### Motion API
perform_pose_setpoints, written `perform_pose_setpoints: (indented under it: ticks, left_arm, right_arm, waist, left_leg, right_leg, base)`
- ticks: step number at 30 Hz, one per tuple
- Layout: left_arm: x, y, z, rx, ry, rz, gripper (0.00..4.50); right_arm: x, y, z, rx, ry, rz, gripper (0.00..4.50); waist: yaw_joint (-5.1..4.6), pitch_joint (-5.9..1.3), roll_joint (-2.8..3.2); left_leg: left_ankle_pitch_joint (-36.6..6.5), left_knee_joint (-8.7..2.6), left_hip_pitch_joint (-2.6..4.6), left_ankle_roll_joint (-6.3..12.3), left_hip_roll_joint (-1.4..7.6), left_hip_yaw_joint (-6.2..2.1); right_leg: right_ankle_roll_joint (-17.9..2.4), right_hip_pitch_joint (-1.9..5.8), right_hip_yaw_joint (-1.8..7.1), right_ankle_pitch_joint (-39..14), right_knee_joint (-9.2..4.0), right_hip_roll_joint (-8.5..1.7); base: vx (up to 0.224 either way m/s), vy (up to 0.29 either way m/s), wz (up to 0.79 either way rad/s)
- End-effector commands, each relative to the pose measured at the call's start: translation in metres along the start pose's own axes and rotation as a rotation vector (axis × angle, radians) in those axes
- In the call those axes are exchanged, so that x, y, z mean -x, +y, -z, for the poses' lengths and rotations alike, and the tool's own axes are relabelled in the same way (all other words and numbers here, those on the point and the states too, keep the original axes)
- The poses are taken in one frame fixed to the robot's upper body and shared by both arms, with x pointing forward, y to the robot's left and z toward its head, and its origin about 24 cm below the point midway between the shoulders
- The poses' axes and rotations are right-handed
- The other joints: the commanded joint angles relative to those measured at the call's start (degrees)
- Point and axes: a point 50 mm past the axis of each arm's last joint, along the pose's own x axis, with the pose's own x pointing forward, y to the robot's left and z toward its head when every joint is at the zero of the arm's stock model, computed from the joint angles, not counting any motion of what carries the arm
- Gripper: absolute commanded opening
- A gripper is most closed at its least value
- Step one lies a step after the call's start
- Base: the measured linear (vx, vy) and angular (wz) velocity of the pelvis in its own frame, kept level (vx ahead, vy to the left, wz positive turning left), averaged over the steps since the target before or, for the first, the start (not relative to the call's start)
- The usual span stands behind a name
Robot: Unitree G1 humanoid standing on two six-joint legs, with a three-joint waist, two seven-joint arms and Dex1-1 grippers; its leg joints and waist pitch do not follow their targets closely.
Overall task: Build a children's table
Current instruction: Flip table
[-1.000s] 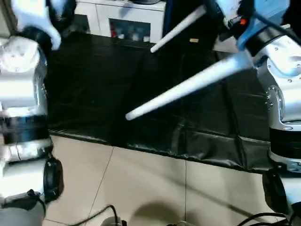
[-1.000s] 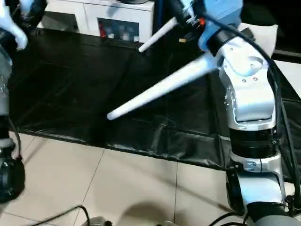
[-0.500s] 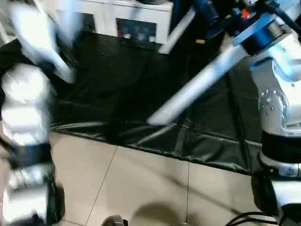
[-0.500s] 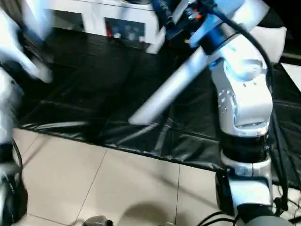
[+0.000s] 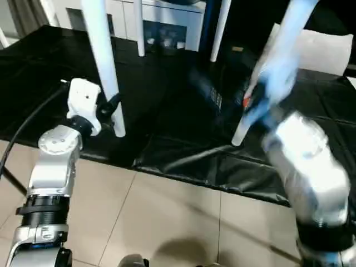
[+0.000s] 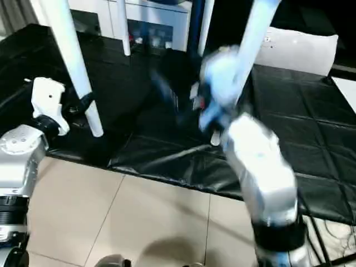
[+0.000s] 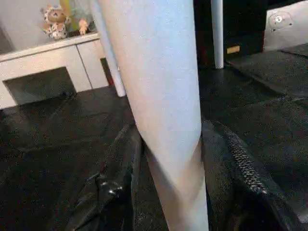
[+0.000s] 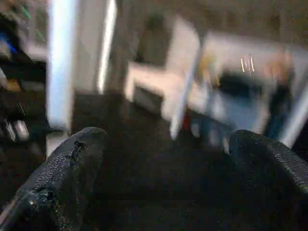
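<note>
Since a second ago the long white legs, which slanted low across the black mat (image 5: pixel 167 105), stand almost upright, and both arms have shifted. By the head views, the left gripper (image 5: pixel 111 105) at about 9 o'clock pinches one leg (image 5: pixel 105 67) near its lower end; the wrist view shows that leg (image 7: pixel 163 110) pressed between the two black fingers (image 7: pixel 240 168), its tip just above the mat. The right gripper (image 8: pixel 163 183) has its fingers spread wide with nothing between them. The right arm (image 5: pixel 306 178), blurred, sits at about 3 o'clock, just beside a second leg (image 5: pixel 272 72) whose tip hangs near the mat's front edge. Two more legs (image 5: pixel 139 28) stand towards 12 o'clock, the other (image 5: pixel 219 30) beside it, in front of the white cabinets (image 5: pixel 161 16). A flat white panel (image 5: pixel 328 50) lies at 2 o'clock on the mat. From 5 to 7 o'clock, tiled floor (image 5: pixel 167 222) lies open in front of the mat's crumpled edge.
</note>
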Motion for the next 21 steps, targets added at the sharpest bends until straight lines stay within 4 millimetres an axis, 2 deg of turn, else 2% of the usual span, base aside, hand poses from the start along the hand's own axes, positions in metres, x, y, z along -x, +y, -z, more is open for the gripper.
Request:
perform_pose_setpoints:
  ticks: [1,2,3,4,6,8,9,11,12,13,14,15,16,17,18,19,21]
  left_arm:
    - [-0.005,-0.010,0.007,-0.103,0.039,0.043,1.58]
    - [-0.006,-0.009,0.007,-0.102,0.039,0.036,1.58]
    - [-0.006,-0.007,0.008,-0.100,0.039,0.016,1.58]
    - [-0.006,-0.005,0.010,-0.109,0.043,0.003,1.58]
    - [-0.004,-0.002,0.012,-0.103,0.039,-0.001,2.14]
    - [0.001,0.000,0.012,-0.081,0.022,-0.015,2.31]
    - [0.002,0.000,0.012,-0.078,0.019,-0.017,2.31]
    - [0.011,-0.001,0.011,-0.053,-0.025,-0.019,2.58]
    - [0.015,-0.003,0.010,-0.032,-0.053,-0.010,2.58]
    - [0.018,-0.005,0.010,-0.017,-0.073,-0.003,2.64]
    - [0.029,-0.010,0.009,0.091,-0.136,-0.003,2.73]
    - [0.033,-0.013,0.008,0.126,-0.157,0.000,2.88]
    - [0.034,-0.013,0.008,0.131,-0.160,0.001,2.96]
    - [0.045,-0.016,0.010,0.185,-0.181,-0.017,3.01]
    - [0.046,-0.016,0.011,0.191,-0.182,-0.021,3.07]
    - [0.058,-0.017,0.013,0.237,-0.191,-0.068,3.19]
    - [0.068,-0.018,0.014,0.276,-0.199,-0.090,3.19]
  right_arm:
    - [0.009,0.006,0.031,-0.072,0.168,0.021,4.50]
    - [0.010,0.007,0.035,-0.084,0.187,0.017,4.50]
    - [0.014,0.012,0.045,-0.112,0.230,0.004,4.50]
    - [0.018,0.016,0.053,-0.121,0.252,-0.009,4.50]
    - [0.021,0.019,0.060,-0.139,0.268,-0.005,4.50]
    - [0.025,0.018,0.063,-0.156,0.263,0.016,4.50]
    - [0.025,0.018,0.064,-0.158,0.262,0.020,4.50]
    - [0.031,0.015,0.067,-0.173,0.244,0.061,4.50]
    - [0.033,0.015,0.068,-0.185,0.241,0.072,4.50]
    - [0.035,0.015,0.069,-0.194,0.240,0.078,4.50]
    - [0.040,0.014,0.073,-0.222,0.231,0.105,4.50]
    - [0.042,0.015,0.074,-0.229,0.230,0.111,4.50]
    - [0.042,0.015,0.074,-0.229,0.230,0.111,4.50]
    - [0.046,0.017,0.076,-0.247,0.224,0.121,4.50]
    - [0.046,0.017,0.077,-0.249,0.224,0.123,4.50]
    - [0.050,0.020,0.079,-0.277,0.218,0.125,4.50]
    - [0.054,0.022,0.080,-0.298,0.210,0.123,4.50]
  waist:
    - [-0.79,-3.67,1.04]
    - [-0.76,-3.70,1.03]
    - [-0.85,-3.46,1.05]
    - [-0.89,-3.49,1.08]
    - [-1.14,-3.41,0.93]
    - [-1.61,-3.21,0.80]
    - [-1.69,-3.21,0.82]
    - [-2.03,-3.14,0.88]
    - [-2.02,-3.14,0.91]
    - [-2.10,-3.20,1.19]
    - [-2.03,-3.51,1.35]
    - [-2.19,-3.37,1.17]
    - [-2.03,-3.49,1.19]
    - [-2.08,-3.49,1.40]
    - [-2.12,-3.54,1.28]
    - [-2.18,-3.42,1.35]
    - [-2.27,-3.30,1.28]
  left_leg:
    - [-16.2,-5.13,1.35,-2.20,4.19,-1.95]
    - [-16.7,-5.08,1.37,-2.15,4.10,-1.95]
    - [-19.8,-5.23,1.60,-2.52,4.13,-2.19]
    - [-20.5,-5.17,1.69,-2.63,4.09,-2.21]
    - [-21.9,-5.22,1.70,-2.91,4.12,-2.43]
    - [-23.5,-5.23,1.84,-2.98,4.17,-2.59]
    - [-23.5,-5.20,1.77,-2.97,4.19,-2.64]
    - [-24.0,-5.26,1.60,-2.85,4.31,-2.76]
    - [-24.1,-5.32,1.55,-2.81,4.41,-2.84]
    - [-24.2,-5.36,1.54,-2.80,4.39,-2.82]
    - [-23.4,-5.29,1.54,-2.88,4.59,-2.75]
    - [-22.8,-5.47,1.16,-2.67,4.71,-2.59]
    - [-22.6,-5.42,1.39,-2.69,4.73,-2.52]
    - [-22.0,-5.47,1.17,-2.49,4.72,-2.42]
    - [-21.4,-5.52,0.93,-2.40,4.77,-2.39]
    - [-21.6,-5.47,1.04,-2.05,4.63,-2.21]
    - [-21.6,-5.54,0.79,-1.78,4.52,-2.19]
  right_leg:
    - [-5.7,2.21,4.22,-15.4,-4.85,-5.10]
    - [-5.4,2.16,4.19,-16.5,-5.07,-5.15]
    - [-4.4,2.02,4.03,-21.2,-5.68,-5.33]
    - [-4.0,1.90,4.00,-22.3,-5.90,-5.36]
    - [-2.9,1.86,3.91,-24.8,-6.19,-5.51]
    - [-2.2,1.51,3.79,-27.7,-6.58,-5.51]
    - [-2.1,1.52,3.83,-28.1,-6.59,-5.63]
    - [-2.1,1.49,3.77,-29.4,-6.77,-5.78]
    - [-2.4,1.56,3.82,-29.3,-6.73,-5.90]
    - [-2.8,1.50,3.82,-28.3,-6.61,-5.69]
    - [-3.9,1.60,4.03,-25.1,-6.19,-5.87]
    - [-5.2,1.66,4.06,-22.4,-6.12,-5.70]
    - [-5.7,1.59,4.08,-21.2,-5.92,-5.60]
    - [-6.5,1.75,4.19,-18.8,-5.52,-5.45]
    - [-6.9,1.98,4.19,-17.6,-5.39,-5.50]
    - [-7.0,1.90,4.23,-16.9,-5.35,-5.25]
    - [-6.8,2.13,4.13,-18.0,-5.59,-5.26]
  base:
    - [0.000,0.000,0.00]
    - [0.000,0.000,0.00]
    - [0.000,0.000,0.00]
    - [0.000,0.000,0.00]
    - [0.000,0.000,0.00]
    - [0.000,0.000,0.00]
    - [0.000,0.000,0.00]
    - [0.000,0.000,0.00]
    - [0.000,0.000,0.00]
    - [0.000,0.000,0.00]
    - [0.000,0.000,0.00]
    - [0.000,0.000,0.00]
    - [0.000,0.000,0.00]
    - [0.000,0.000,0.00]
    - [0.000,0.000,0.00]
    - [0.000,0.000,0.00]
    - [0.000,0.000,0.00]
